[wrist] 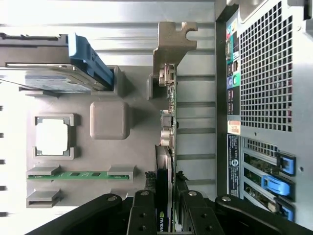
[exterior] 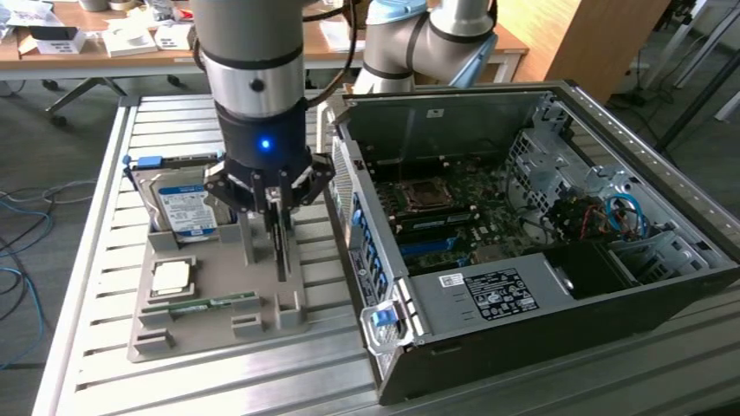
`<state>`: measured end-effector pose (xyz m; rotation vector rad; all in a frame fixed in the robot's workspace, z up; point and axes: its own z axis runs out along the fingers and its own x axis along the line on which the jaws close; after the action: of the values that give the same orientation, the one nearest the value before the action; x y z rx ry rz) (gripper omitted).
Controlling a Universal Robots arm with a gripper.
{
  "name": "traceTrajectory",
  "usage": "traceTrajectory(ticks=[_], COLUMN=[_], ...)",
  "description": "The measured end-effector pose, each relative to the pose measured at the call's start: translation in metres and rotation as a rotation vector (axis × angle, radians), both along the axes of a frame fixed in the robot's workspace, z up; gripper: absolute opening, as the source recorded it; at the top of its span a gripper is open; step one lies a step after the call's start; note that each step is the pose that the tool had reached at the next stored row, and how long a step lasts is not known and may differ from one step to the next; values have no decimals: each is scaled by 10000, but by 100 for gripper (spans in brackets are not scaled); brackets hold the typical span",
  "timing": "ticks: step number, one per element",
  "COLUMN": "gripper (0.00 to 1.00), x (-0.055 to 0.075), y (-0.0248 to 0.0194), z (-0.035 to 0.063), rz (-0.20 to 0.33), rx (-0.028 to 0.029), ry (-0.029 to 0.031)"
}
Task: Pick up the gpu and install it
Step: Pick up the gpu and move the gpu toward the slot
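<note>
Now the gripper (wrist: 166, 199) clenches the gpu (wrist: 164, 171) — card edge-on between its fingers.

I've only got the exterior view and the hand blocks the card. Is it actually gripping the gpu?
Observer: Yes; wrist view shows the hand closed on the gpu, fingers on both faces.
Operator: Where's its bracket?
Observer: The silver bracket is at the end away from the hand, level with the hard drive.
Operator: Right card?
Observer: Its edge between the fingers carries an NVIDIA mark.
</note>
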<state>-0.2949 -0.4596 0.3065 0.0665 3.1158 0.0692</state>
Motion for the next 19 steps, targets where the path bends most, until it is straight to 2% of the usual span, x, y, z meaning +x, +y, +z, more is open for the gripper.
traceTrajectory(ticks=[19], gripper=[26], x=[0], y=[0], z=[844], rz=[0], rx=[0], ry=[0])
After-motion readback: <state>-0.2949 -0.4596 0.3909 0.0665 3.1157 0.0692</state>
